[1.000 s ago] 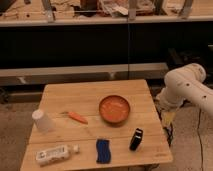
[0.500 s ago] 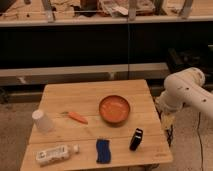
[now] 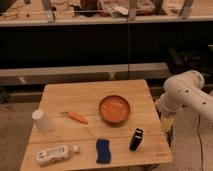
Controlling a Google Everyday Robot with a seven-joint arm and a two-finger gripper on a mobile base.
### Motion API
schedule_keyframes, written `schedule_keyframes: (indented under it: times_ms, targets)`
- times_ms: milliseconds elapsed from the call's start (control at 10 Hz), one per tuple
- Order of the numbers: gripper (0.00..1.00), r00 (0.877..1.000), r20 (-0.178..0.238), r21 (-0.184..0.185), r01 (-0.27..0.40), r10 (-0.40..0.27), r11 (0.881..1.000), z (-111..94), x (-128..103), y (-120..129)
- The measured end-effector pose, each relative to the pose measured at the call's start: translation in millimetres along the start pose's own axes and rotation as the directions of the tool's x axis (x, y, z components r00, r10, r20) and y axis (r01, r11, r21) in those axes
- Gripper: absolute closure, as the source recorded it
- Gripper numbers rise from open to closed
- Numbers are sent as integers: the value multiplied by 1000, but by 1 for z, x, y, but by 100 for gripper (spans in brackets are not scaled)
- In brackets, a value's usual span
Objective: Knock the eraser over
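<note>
The eraser (image 3: 136, 139) is a small black block with a pale stripe near its top. It stands on end, slightly tilted, near the front right of the wooden table (image 3: 90, 97). The white arm (image 3: 184, 95) curls in from the right, beside the table's right edge. My gripper (image 3: 167, 125) hangs at the end of the arm, just off the table's right edge. It is to the right of the eraser, a little behind it, and apart from it.
An orange bowl (image 3: 114, 109) sits behind the eraser. A flat blue wavy-edged pad (image 3: 103, 151) lies to the eraser's left. A carrot (image 3: 77, 117), a white cup (image 3: 42, 121) and a lying white bottle (image 3: 54, 154) are on the left half. Dark shelving stands behind the table.
The arm has shifted slightly down and to the left beside the table. The eraser and the other objects have not moved.
</note>
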Motion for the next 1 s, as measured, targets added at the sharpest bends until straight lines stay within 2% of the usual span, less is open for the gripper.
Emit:
schedule_keyframes:
  times_ms: [1000]
  targets:
    - [20,999,28,-22,24,-24,999,14,-10,14]
